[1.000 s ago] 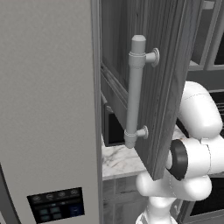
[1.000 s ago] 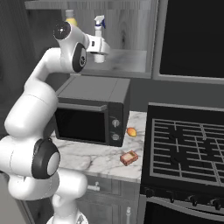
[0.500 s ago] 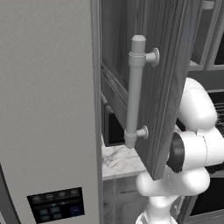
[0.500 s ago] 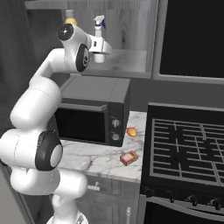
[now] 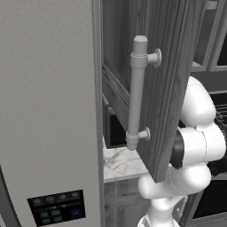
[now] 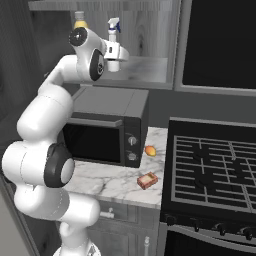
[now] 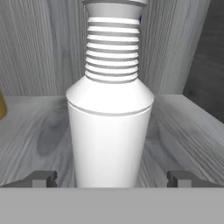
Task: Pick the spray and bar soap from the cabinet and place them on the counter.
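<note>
While the end effector gapes wide, the spray stands upright between its fingertips.

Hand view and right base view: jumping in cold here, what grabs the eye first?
A white spray bottle stands upright on the cabinet shelf, dead centre between the open gripper tips, which are not touching it. Down on the counter, the bar soap already lies between the microwave and the stovetop.

No readable text anywhere.
Fridge panel buttons and microwave knobs show marks too small to read; spray bottle blank.
</note>
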